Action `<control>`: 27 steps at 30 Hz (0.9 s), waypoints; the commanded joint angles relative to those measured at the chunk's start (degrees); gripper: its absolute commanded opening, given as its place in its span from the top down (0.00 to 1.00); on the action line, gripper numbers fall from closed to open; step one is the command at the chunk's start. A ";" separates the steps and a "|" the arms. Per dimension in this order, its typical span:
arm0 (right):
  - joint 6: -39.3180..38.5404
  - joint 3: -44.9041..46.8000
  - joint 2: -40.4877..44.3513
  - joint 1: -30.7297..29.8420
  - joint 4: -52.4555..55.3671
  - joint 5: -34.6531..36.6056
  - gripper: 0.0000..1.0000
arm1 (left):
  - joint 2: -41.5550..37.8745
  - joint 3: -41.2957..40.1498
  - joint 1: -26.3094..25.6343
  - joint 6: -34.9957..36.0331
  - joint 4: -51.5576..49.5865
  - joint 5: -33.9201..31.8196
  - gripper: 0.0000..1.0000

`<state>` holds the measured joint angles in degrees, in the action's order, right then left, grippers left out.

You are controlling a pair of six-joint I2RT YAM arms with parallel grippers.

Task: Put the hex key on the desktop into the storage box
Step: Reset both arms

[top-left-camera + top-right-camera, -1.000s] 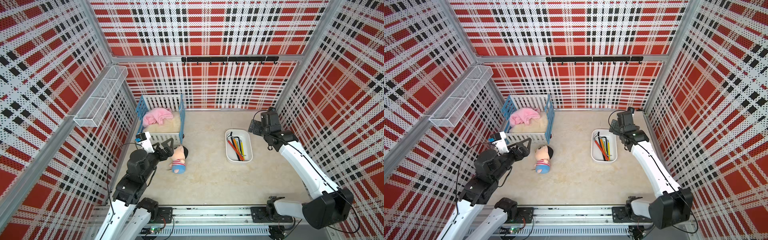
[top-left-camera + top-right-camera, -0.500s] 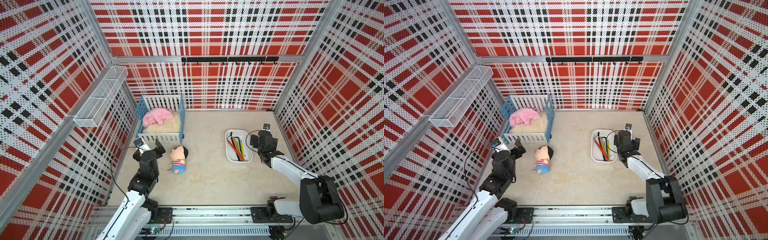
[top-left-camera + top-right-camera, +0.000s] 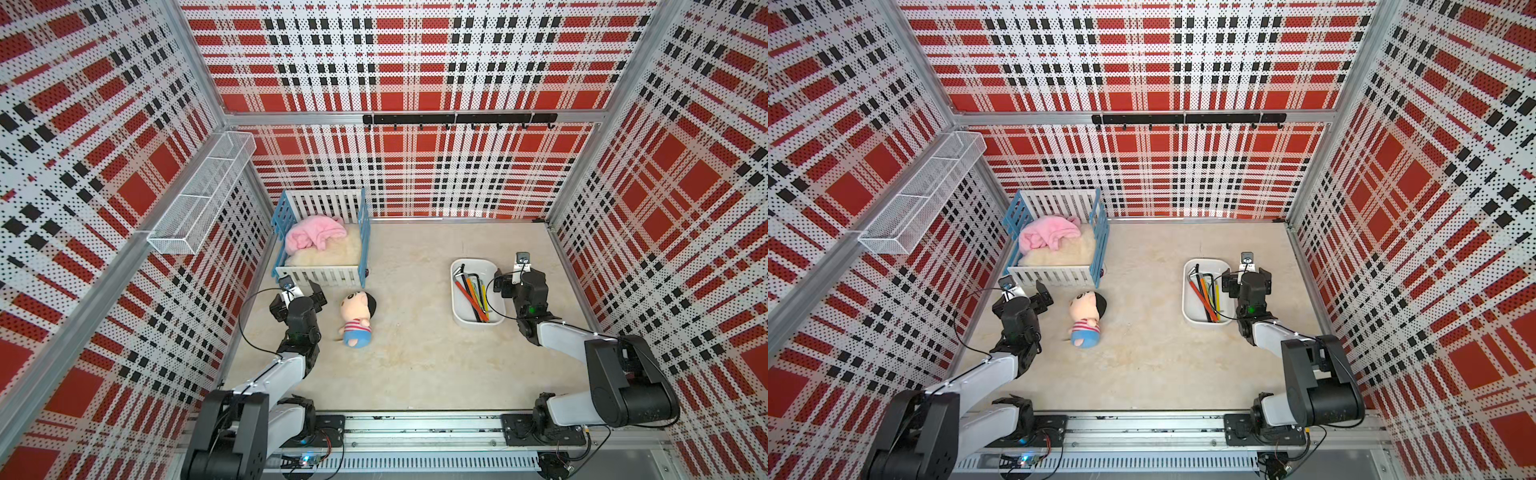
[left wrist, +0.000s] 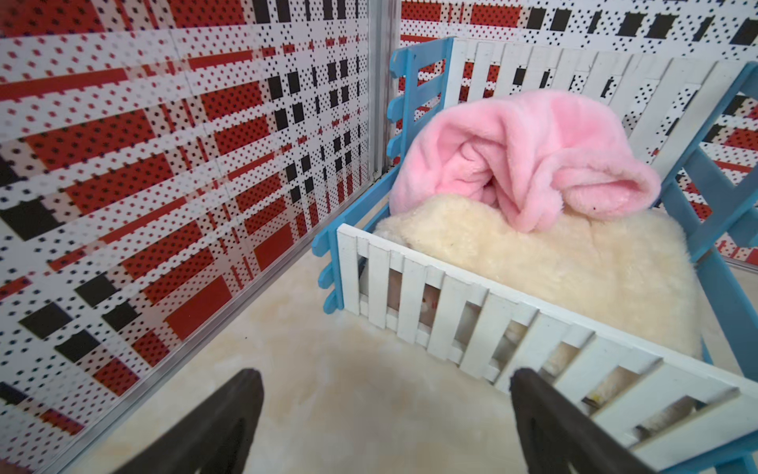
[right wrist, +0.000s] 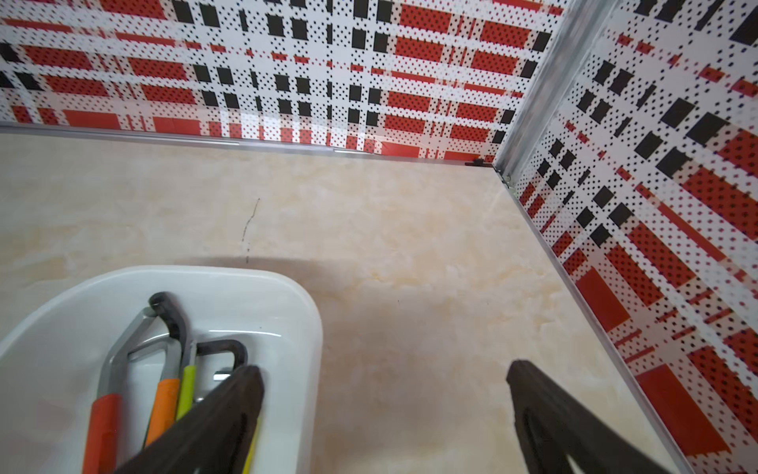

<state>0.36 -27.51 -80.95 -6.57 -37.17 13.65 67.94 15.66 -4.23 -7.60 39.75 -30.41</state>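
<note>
Beige desktop (image 3: 415, 353) bears white storage box (image 3: 460, 309) of hex keys (image 3: 473, 296); both grippers (image 4: 381, 377) (image 5: 383, 371) released.

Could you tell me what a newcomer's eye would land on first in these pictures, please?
The red, black and white plaid walls enclosing the whole cell dominate. Next comes the blue-and-white toy crib in the back corner on the left arm's side, holding a pink blanket, with a striped doll lying on the desktop in front of it. On the right arm's side, a white storage box holds coloured hex keys.
</note>
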 commanded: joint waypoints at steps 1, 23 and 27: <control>-1.43 4.18 0.86 1.11 -5.36 -3.54 0.00 | 4.18 -1.41 -0.24 2.86 14.90 2.94 0.01; 0.53 14.44 -8.61 2.19 -34.66 -4.12 0.00 | 21.38 -6.41 3.07 1.94 43.57 8.77 0.01; 2.79 9.51 -7.63 2.89 -23.20 -2.67 0.00 | 21.49 -6.26 3.00 2.18 43.57 8.70 0.01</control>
<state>1.08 -14.79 -88.66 -4.69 -60.42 9.30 89.82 8.64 -1.52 -4.51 82.11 -22.74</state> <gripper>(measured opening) 0.999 0.991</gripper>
